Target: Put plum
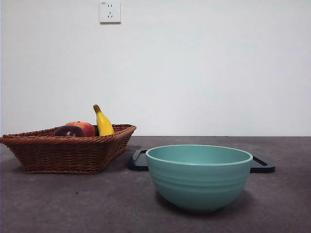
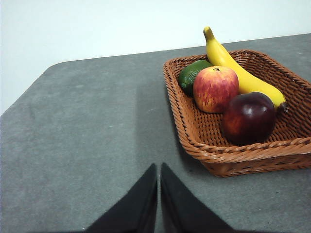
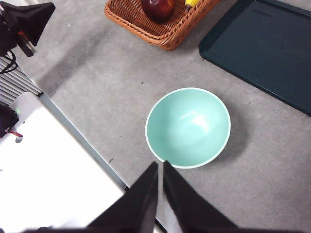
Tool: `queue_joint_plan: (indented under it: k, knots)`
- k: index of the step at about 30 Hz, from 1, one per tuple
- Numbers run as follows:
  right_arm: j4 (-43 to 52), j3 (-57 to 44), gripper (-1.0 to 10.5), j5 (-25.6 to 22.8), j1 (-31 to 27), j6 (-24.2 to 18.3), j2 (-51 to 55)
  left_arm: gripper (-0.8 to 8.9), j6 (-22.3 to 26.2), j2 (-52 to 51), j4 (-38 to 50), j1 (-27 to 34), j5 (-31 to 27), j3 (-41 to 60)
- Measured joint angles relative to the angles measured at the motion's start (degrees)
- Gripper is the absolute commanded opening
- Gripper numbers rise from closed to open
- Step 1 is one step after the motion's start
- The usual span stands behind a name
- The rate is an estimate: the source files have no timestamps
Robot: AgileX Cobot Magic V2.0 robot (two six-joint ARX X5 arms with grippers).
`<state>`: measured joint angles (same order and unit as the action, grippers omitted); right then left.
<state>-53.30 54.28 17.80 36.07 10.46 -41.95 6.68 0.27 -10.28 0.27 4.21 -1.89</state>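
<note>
Nothing is grasped yet: the closed, empty left pincer point(image 2: 159, 167) must open and reach ahead to the plum point(image 2: 249, 118) in the basket point(image 2: 233, 158).

Left gripper point(image 2: 159, 167) has its jaws pressed together, sitting over bare grey table point(image 2: 87, 126) — nothing held. Just off to its side is the wicker basket point(image 2: 204, 153), and the plum point(image 2: 249, 118) lies in the corner nearest the gripper, touching the red-orange fruit point(image 2: 215, 89) and banana point(image 2: 240, 73) — a green fruit point(image 2: 191, 74) is farthest away.

The plum point(image 2: 249, 118) lies in the basket point(image 1: 68, 153), left of the bowl point(image 1: 199, 177), with a tray point(image 1: 262, 165) behind it.
</note>
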Motion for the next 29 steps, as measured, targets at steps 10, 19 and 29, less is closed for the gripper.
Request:
queue_joint_plan:
  k: [10,19,29]
  knots:
    - [0.0,0.0,0.1,0.0,0.0,0.0,0.0,0.09,0.0,0.0,0.0,0.0,0.0,0.0]
    - [4.9,-0.1,0.1,-5.6,-2.5,-5.0,2.1,0.09,0.0,0.0,0.0,0.0,0.0,0.0]
    - [29.0,-16.3,0.1,-7.6,-26.3,-9.0,14.7,0.09,0.0,0.0,0.0,0.0,0.0,0.0]
